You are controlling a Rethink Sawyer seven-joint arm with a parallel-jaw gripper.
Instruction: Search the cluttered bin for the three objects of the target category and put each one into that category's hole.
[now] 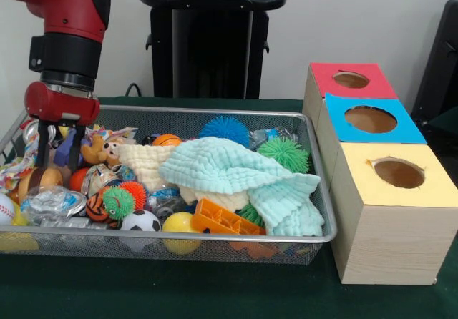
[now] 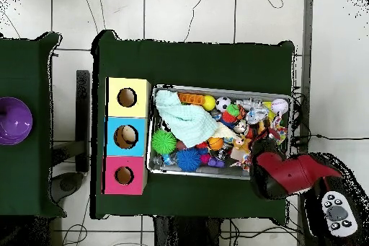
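Note:
The wire-mesh bin [image 1: 215, 110] is full of toys; it also shows in the overhead view [image 2: 216, 89]. One clear crinkled plastic lump [image 1: 49, 202] lies at the bin's front left. Another clear bluish lump [image 1: 266, 136] lies near the back right, partly under other things. A third is not clearly visible. My gripper [image 1: 59, 163] reaches down into the bin's left end, fingers [image 1: 41, 147] apart among the toys, just behind the front-left lump. In the overhead view the red arm [image 2: 277, 174] covers the gripper. The blue-topped hole [image 1: 370, 119] is in the middle box at the right [image 2: 127, 136].
A mint-green cloth [image 1: 236, 172] covers the bin's middle. Spiky balls in blue [image 1: 224, 128] and green [image 1: 284, 152], a soccer ball [image 1: 141, 221] and an orange plastic toy [image 1: 222, 220] lie around it. The red-topped hole [image 1: 351, 80] and yellow-topped hole [image 1: 398, 173] flank the blue one.

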